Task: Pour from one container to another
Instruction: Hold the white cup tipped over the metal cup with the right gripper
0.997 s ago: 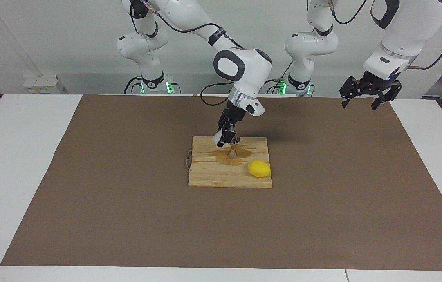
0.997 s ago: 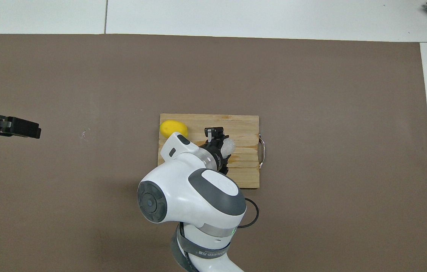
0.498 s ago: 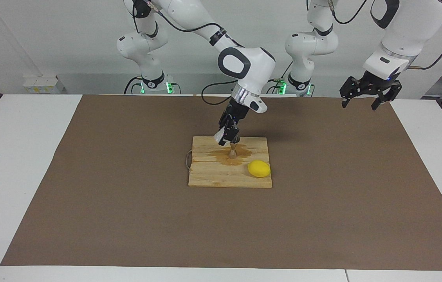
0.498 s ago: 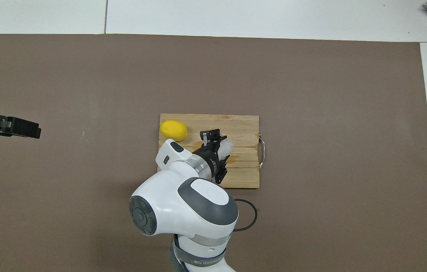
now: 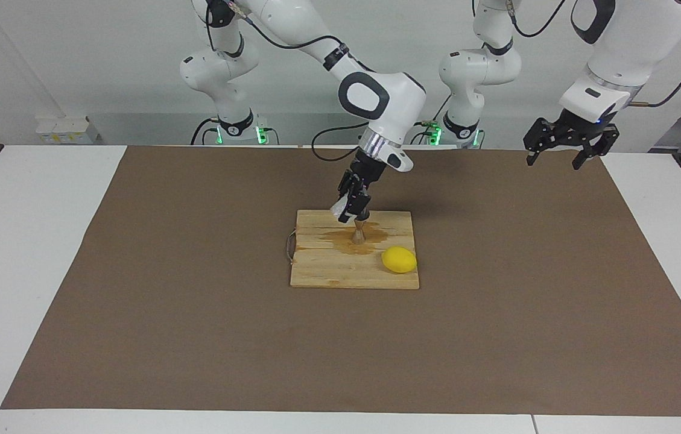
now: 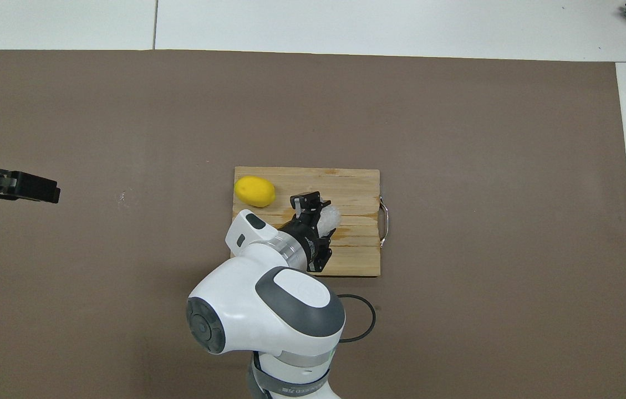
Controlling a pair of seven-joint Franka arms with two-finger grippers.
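A small clear glass cup (image 5: pixel 336 210) (image 6: pixel 331 215) hangs tilted in the air, and my right gripper (image 5: pixel 350 208) (image 6: pixel 317 213) is shut on it. Both are just above the metal jigger (image 5: pixel 359 232), which stands upright on the wooden board (image 5: pixel 328 271) (image 6: pixel 358 182). A brown wet stain (image 5: pixel 340 240) spreads around the jigger's foot. In the overhead view the gripper hides the jigger. My left gripper (image 5: pixel 560 159) (image 6: pixel 53 194) waits open and empty, high over the mat's edge at the left arm's end.
A yellow lemon (image 5: pixel 399 260) (image 6: pixel 255 191) lies on the board's corner, farther from the robots than the jigger. A metal handle (image 6: pixel 383 223) sticks out of the board toward the right arm's end. Brown mat (image 5: pixel 195 337) covers the table.
My right arm's wrist has pulled back toward the robots, while the tilted cup stays over the jigger. The left arm has not moved.
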